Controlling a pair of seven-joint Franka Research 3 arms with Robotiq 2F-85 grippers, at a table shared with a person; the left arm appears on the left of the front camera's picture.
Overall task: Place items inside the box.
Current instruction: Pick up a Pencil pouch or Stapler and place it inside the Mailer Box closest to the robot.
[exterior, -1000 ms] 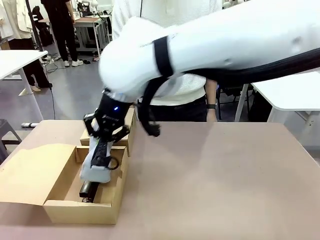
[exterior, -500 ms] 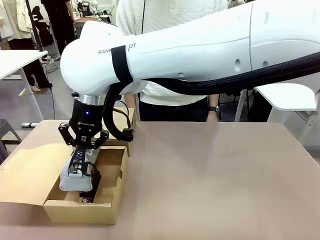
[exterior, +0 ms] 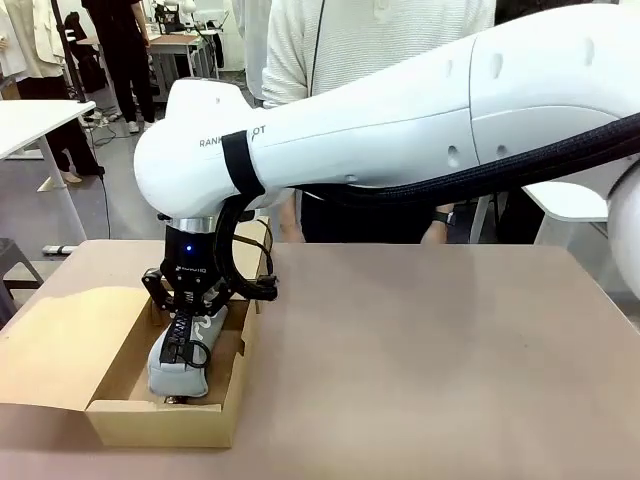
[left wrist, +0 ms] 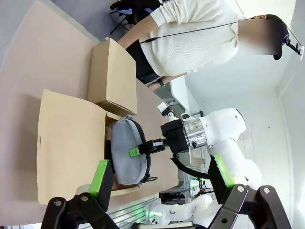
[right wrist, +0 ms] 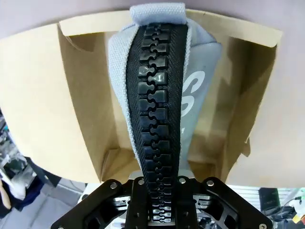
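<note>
My right pincer [right wrist: 158,187] is clamped tight on the black zipper [right wrist: 159,119] of the grey case [right wrist: 202,95]. The case hangs upright, its lower end down inside the open cardboard box [exterior: 160,420] at the left of the surface [exterior: 420,340]. White lettering on the case's side is too cut off to read. My left pincer [left wrist: 161,171] gapes wide and holds nothing. My right arm [exterior: 400,110] reads "RANK" and "OT" either side of a black band. Beyond stands a person [exterior: 380,50] in white.
</note>
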